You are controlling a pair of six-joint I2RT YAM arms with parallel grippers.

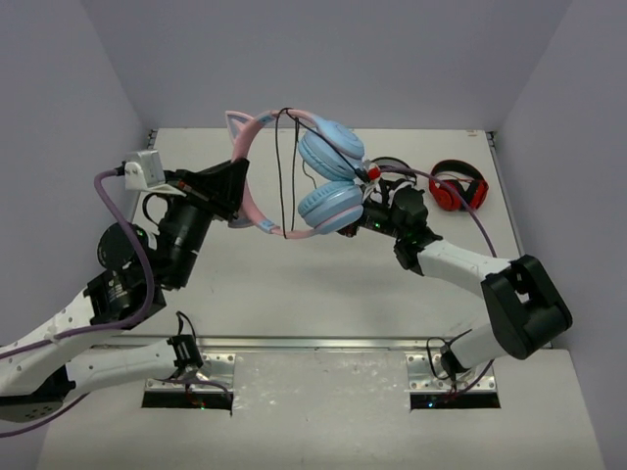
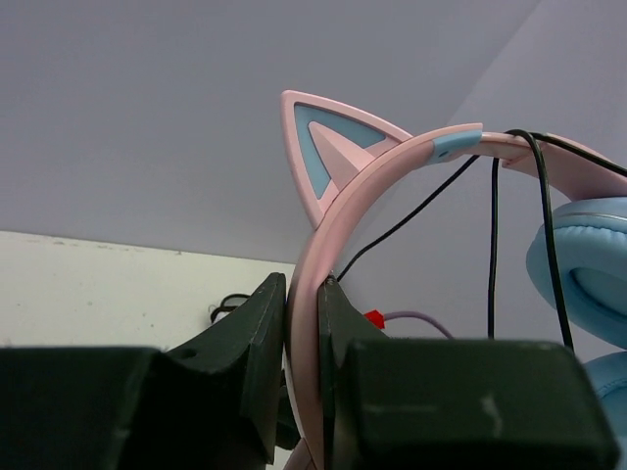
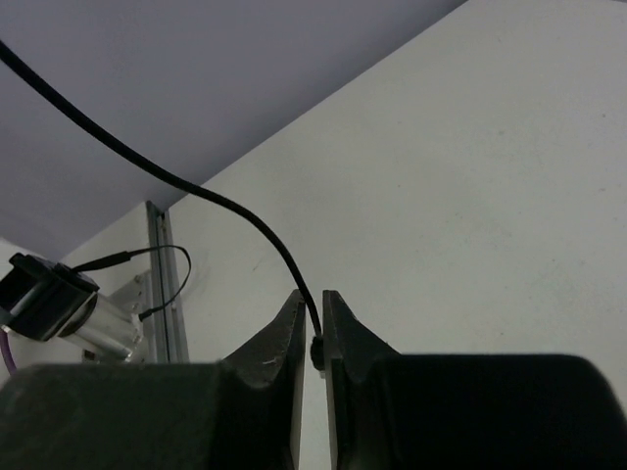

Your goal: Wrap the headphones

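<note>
Above the middle of the white surface, the headphones (an over-ear pair with a pink plastic cat-eared headband and round light blue padded ear cups) hang clear of it, carried between the two arms. The headband arch faces left and the two cups are stacked on the right. Left tool: clenched on the headband, one dark finger on each face of the pink band, just below the cat ear. The cups lie well to the right of this grip. The thin black cable is draped over the top of the band, and its strands drop across the open arch between the left tool and the cups. Right tool: just beside the lower cup, on its right. Its jaws are nearly together, with the cable running down into the narrow gap and a small black thickening of it caught between the tips, so it is grasping the cable. From the tips the cable arcs up and left out of the wrist view. A red-and-black pair of headphones lies on the surface beyond the right tool, apart from it.
</note>
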